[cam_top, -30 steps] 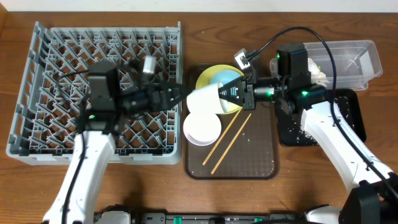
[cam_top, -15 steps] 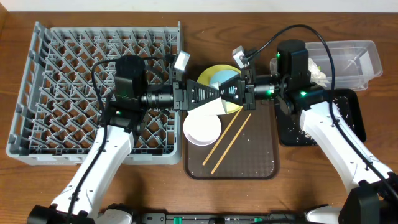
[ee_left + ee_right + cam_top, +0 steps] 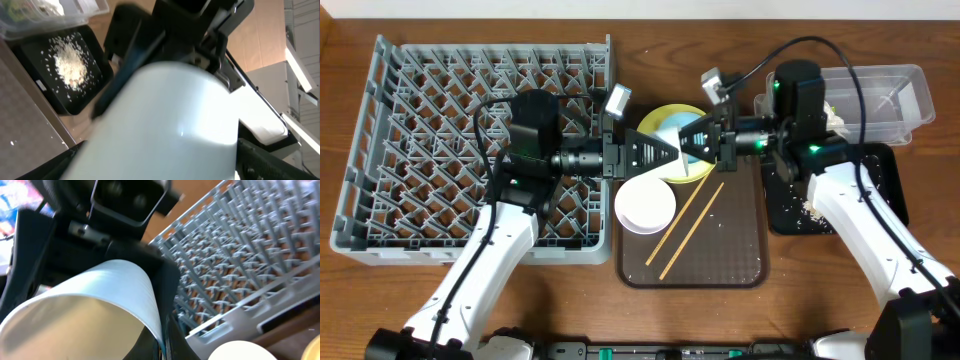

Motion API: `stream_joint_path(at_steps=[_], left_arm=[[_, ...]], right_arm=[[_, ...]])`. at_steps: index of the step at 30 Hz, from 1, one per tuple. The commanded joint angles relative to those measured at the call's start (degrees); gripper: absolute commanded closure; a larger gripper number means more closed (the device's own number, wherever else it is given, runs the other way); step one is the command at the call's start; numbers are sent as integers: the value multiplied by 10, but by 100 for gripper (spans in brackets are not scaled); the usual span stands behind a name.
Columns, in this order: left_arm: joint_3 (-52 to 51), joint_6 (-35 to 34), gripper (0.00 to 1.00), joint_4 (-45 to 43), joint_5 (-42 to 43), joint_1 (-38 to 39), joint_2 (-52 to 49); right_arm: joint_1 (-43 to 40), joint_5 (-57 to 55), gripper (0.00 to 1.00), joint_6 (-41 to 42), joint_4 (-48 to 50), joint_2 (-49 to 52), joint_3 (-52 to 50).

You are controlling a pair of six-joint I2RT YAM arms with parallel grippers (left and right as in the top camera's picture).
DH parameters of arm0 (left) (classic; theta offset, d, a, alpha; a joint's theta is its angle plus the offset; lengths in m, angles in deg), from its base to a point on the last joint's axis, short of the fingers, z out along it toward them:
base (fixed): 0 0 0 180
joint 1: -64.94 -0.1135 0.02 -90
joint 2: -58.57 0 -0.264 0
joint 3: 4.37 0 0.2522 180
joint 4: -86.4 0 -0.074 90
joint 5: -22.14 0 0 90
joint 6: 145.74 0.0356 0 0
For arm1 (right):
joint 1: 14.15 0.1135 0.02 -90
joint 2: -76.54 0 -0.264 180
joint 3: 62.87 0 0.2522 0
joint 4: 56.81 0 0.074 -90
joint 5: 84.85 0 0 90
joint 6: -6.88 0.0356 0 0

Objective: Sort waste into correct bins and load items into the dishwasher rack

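My right gripper [image 3: 708, 148] is shut on the rim of the small white cup [image 3: 678, 165] and holds it on its side above the yellow plate [image 3: 655, 122]. The rim sits between its fingers in the right wrist view [image 3: 162, 347], where the cup [image 3: 100, 310] fills the lower left. My left gripper [image 3: 665, 152] faces it, jaws spread on either side of the cup's body [image 3: 165, 110]. The white bowl [image 3: 645, 207] and two chopsticks [image 3: 685, 225] lie on the brown tray [image 3: 740, 250]. The grey rack [image 3: 440, 120] is at left. The small cup is in view.
The clear tub [image 3: 885, 95] stands at the back right with white tissue [image 3: 835, 115] in it. The black tray [image 3: 880, 195] in front of it holds scattered rice [image 3: 70, 60]. A few grains lie on the brown tray. The right arm's cable arcs above the plate.
My left arm swung from over the rack to the cup and now straddles it. My right gripper, still holding the cup, rose slightly.
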Motion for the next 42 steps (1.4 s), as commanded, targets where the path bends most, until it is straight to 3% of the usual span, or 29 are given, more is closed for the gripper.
stream_joint_path(at_steps=[1,37,40,42], left_arm=[[6,-6,10,-2,25,7,-3],[6,-5,10,-7,-30,7,-3],[6,-5,18,-7,-30,7,-3],[6,-5,28,-7,-30,7,-3]], right_arm=[[-19,-32,99,4,1,-1,5],[4,-31,99,2,-46,-1,5],[5,-32,99,2,-46,-1,5],[5,-32,99,2,-46,-1,5]])
